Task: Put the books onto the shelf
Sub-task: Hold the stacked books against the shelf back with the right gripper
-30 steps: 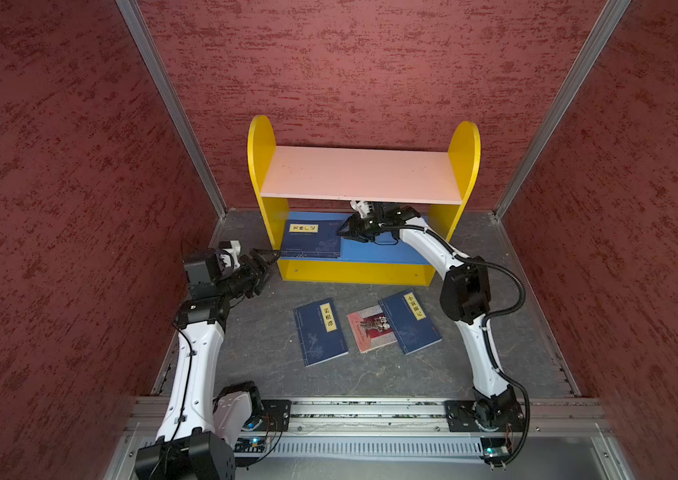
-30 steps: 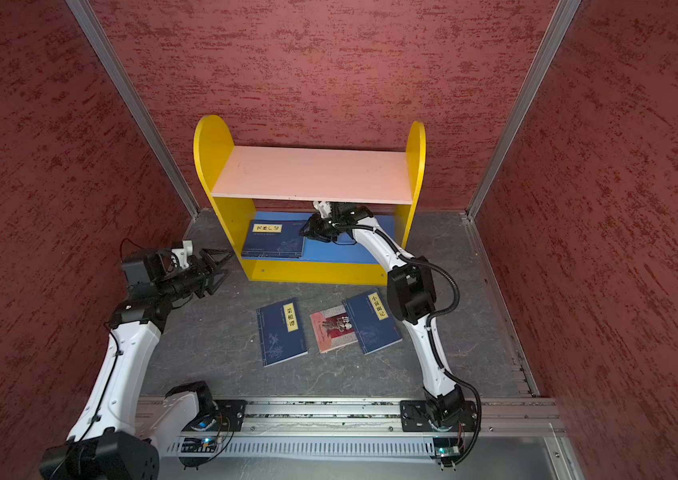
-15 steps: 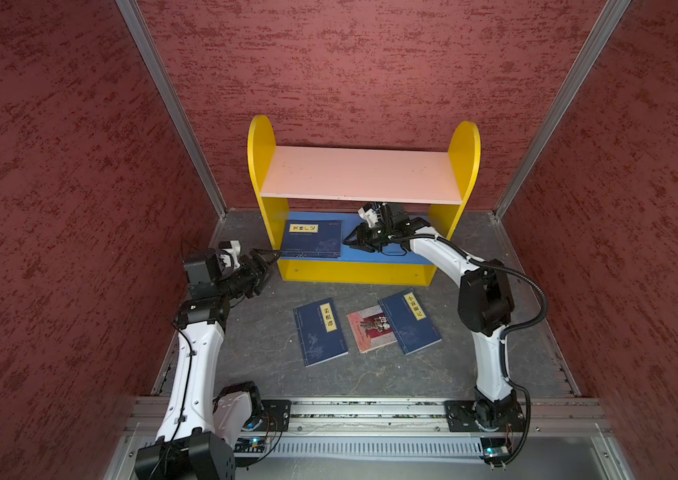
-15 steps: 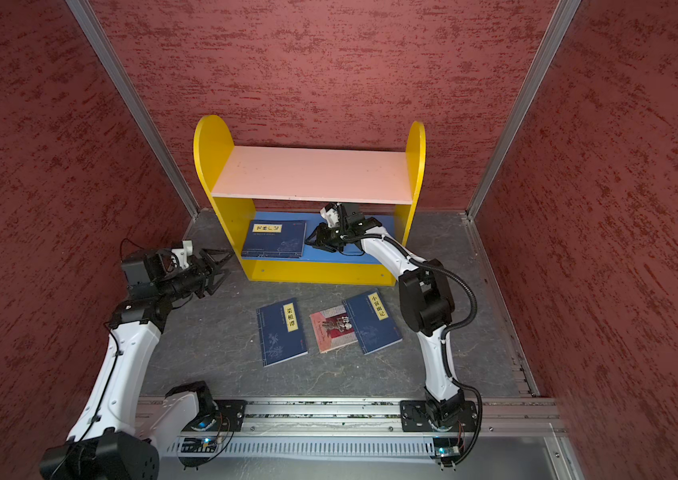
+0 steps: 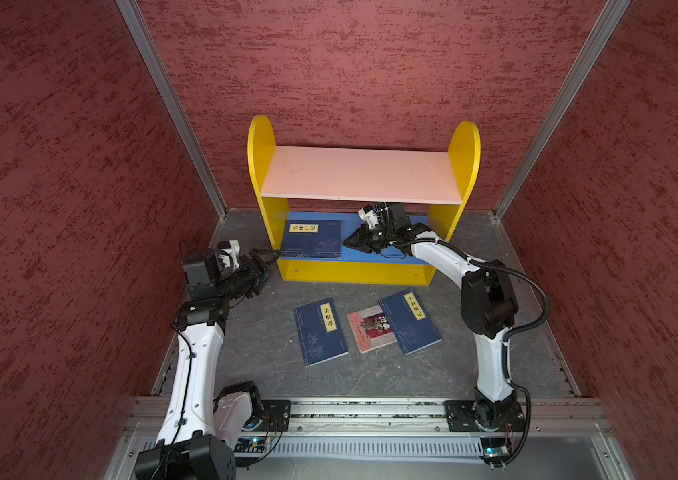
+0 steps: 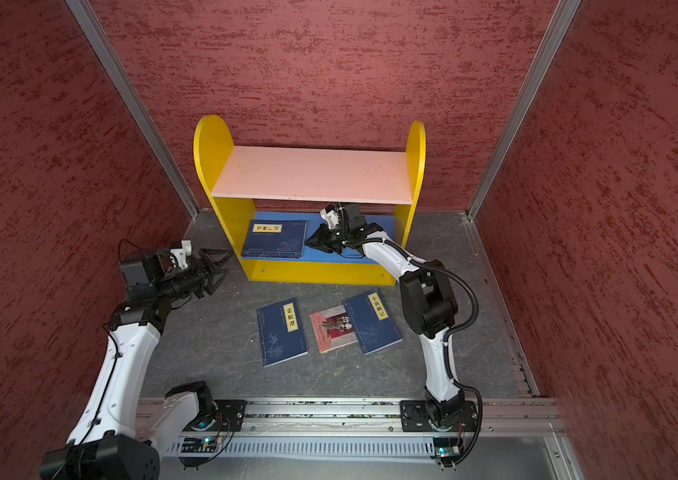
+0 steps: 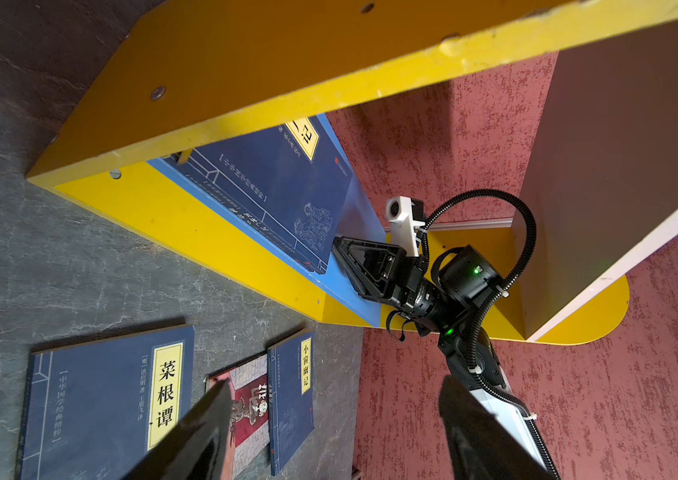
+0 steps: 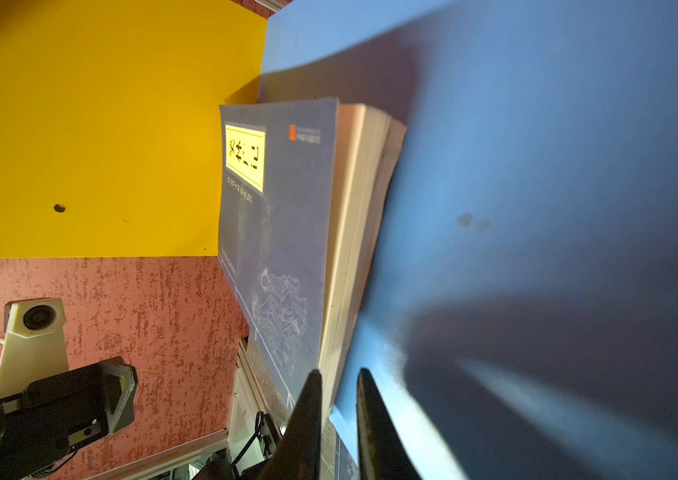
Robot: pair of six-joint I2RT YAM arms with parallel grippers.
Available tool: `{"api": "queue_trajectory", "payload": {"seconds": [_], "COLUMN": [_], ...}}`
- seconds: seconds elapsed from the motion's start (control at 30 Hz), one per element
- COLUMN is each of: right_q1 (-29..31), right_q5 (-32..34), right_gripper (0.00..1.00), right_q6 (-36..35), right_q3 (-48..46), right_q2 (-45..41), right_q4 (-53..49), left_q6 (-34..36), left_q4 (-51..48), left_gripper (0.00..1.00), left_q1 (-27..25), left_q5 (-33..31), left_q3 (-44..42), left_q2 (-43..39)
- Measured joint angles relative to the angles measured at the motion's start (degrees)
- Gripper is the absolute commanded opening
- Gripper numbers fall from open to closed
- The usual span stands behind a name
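One book lies on the shelf (image 8: 537, 166) just beside the right gripper (image 8: 339, 374), nearly closed and empty.

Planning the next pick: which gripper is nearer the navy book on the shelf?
Right. The right gripper sits at the navy book's page edge; the left gripper hovers outside the shelf.

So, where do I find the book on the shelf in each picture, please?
Top view: book on the lower tier of the shelf, beside the yellow panel.
Top view: same spot.
Left wrist: just past that panel's edge.
Right wrist: next to the panel, page edges showing.
Shared landmark: that panel.
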Motion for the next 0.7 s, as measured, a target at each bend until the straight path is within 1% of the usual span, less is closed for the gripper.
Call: {"api": "queue_trajectory", "payload": {"seconds": [0.17, 0.7], "right_q1": [0.3, 0.9], "right_q5": [-0.6, -1.6], "right_gripper": [0.09, 0.08], "right_q6": [0.4, 0.7], "right_q3": [0.0, 0.8], "right_q2": [0.0, 0.1], "right_q4": [0.7, 0.7], "left_q6": [0.0, 0.0], "left_q4": [0.0, 0.0], "left_gripper": [0.79, 0.79], "left_q1": [0.0, 0.0], "left_q5": [0.0, 0.1], "left_q3": [0.0, 0.0], "left_q2": [0.0, 0.0]}}
